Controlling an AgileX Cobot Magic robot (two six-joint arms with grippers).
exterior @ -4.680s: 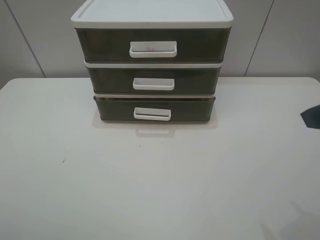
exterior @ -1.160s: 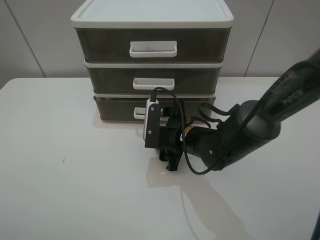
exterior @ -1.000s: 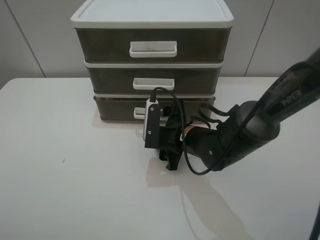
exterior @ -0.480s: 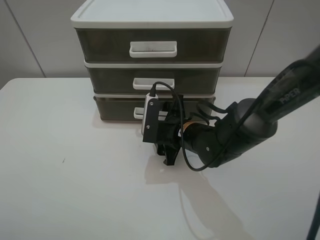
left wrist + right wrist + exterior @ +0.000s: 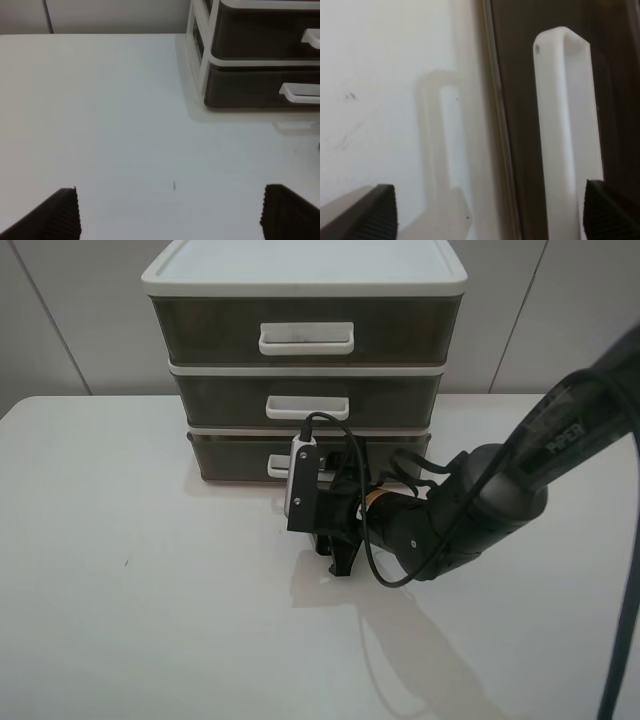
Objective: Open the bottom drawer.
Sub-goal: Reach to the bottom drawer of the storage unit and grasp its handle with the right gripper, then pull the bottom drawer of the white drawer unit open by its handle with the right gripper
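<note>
The bottom drawer (image 5: 232, 462) sat shut under the other two in the drawer unit (image 5: 300, 270), at the back of the white desk (image 5: 150, 620). The right hand (image 5: 490, 215) was spread wide right up against its front, with the white handle (image 5: 565, 125) between the fingertips and nothing gripped. The left hand (image 5: 172, 215) was open too, high over the desk and well apart from it. Pale panelled wall (image 5: 60, 330) behind. From up high, the arm hid those fingertips and most of the handle.
</note>
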